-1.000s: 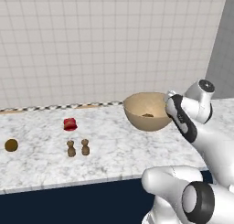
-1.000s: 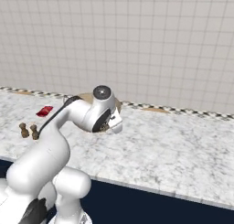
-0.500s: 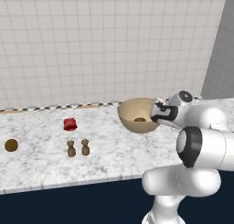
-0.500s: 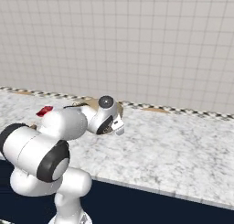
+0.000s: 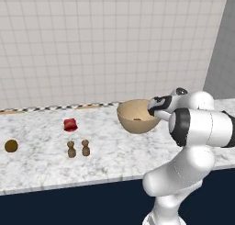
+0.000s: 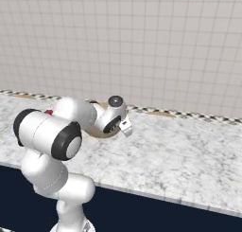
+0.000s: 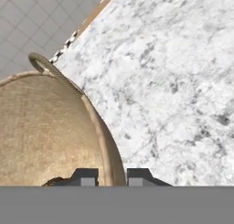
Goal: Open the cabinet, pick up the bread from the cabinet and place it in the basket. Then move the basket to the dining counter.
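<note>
The tan bowl-shaped basket (image 5: 137, 116) is on the marbled dining counter (image 5: 110, 160), toward the back and near the tiled wall. My gripper (image 5: 153, 110) is shut on its right rim. In the hand view the basket (image 7: 50, 127) takes up the left side, and my gripper (image 7: 113, 177) has one fingertip inside the rim and one outside. The rim loop (image 7: 43, 63) points toward the wall. The dark-brown bread (image 5: 137, 120) lies in the basket's bottom, and the bread (image 7: 57, 181) peeks out by the left fingertip. My arm hides most of the basket (image 6: 105, 134) in the right base view.
Left of the basket stand two brown shakers (image 5: 78, 148), a small red object (image 5: 69, 124) and a brown ball (image 5: 11, 145). Bare marble (image 6: 189, 150) stretches to the right of the gripper. The counter's front edge (image 5: 69, 185) runs above the navy front.
The basket has slid a little to the left along the counter with the gripper on its rim. The arm has folded lower and forward. The shakers and ball have not moved.
</note>
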You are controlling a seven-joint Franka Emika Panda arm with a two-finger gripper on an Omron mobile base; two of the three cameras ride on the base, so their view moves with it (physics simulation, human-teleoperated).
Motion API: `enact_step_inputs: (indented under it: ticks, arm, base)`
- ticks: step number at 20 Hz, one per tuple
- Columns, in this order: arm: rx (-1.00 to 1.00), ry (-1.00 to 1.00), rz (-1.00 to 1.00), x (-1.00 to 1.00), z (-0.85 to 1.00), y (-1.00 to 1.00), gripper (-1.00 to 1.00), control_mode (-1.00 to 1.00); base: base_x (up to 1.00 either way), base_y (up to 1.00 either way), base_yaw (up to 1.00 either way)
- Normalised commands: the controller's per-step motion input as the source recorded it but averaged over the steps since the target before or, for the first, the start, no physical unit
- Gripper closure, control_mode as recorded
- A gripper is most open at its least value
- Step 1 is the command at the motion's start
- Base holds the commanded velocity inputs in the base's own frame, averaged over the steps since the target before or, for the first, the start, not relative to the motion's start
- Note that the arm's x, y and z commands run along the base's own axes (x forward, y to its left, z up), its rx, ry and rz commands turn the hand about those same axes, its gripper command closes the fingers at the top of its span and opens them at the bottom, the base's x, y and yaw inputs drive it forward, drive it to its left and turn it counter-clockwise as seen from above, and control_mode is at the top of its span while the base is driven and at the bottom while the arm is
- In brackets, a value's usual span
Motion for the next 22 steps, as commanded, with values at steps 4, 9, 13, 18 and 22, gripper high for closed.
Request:
enact_step_inputs:
  ticks: [4, 9, 13, 18, 22]
  arm:
    - [0.0, 0.0, 0.0, 0.0, 0.0, 0.0, -1.0, -1.0]
    - [0.0, 0.0, 0.0, -0.23, 0.57, 0.0, -1.0, -1.0]
    - [-0.01, 0.0, 0.0, -0.73, 0.88, 0.17, -1.0, -1.0]
    - [-0.05, 0.0, 0.0, -1.0, 0.76, 0.45, -1.0, -1.0]
    - [-0.03, 0.0, 0.02, -0.99, 0.61, 0.56, -1.0, -1.0]
  base:
    - [0.0, 0.0, 0.0]
    - [0.0, 0.0, 0.0]
    - [0.0, 0.0, 0.0]
    - [0.0, 0.0, 0.0]
    - [0.0, 0.0, 0.0]
